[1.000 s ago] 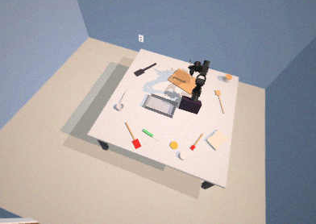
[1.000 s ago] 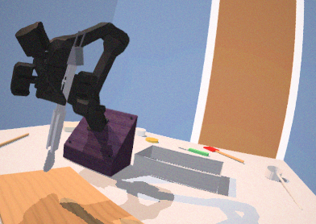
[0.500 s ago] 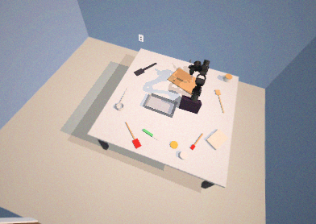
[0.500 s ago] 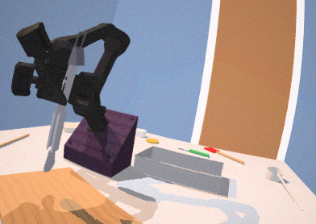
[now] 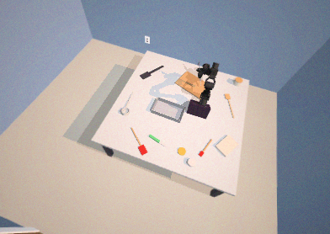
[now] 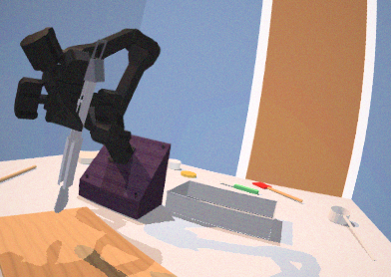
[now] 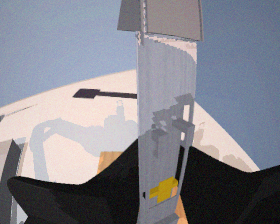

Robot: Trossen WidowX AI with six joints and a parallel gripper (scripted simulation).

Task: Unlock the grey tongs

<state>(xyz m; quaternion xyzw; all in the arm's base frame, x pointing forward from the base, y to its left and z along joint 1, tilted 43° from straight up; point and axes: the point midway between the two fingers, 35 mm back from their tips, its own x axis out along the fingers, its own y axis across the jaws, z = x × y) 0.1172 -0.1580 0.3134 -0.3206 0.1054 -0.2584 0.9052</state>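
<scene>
My gripper (image 5: pixel 201 71) (image 6: pixel 83 105) (image 7: pixel 156 143) is shut on the grey tongs and holds them up in the air near the wooden board (image 5: pixel 184 82) (image 6: pixel 30 228) (image 7: pixel 110 159). The tongs (image 6: pixel 72 155) (image 7: pixel 165 85) stand steeply, slightly tilted, with the grey hinge block at the top and the tips pointing down in the exterior view. Their two arms look close together; whether the lock is released cannot be told. The roasting tin (image 5: pixel 181 115) (image 6: pixel 224 214) stands on the table with nothing across it.
The purple arm base (image 5: pixel 197 109) (image 6: pixel 120 178) stands beside the tin. A black spatula (image 5: pixel 146 75) (image 7: pixel 86 93) lies beyond the board. A lidded jar (image 5: pixel 238 82), a wooden spatula (image 5: pixel 231 106) and a green-handled knife (image 5: pixel 154 138) are around the table.
</scene>
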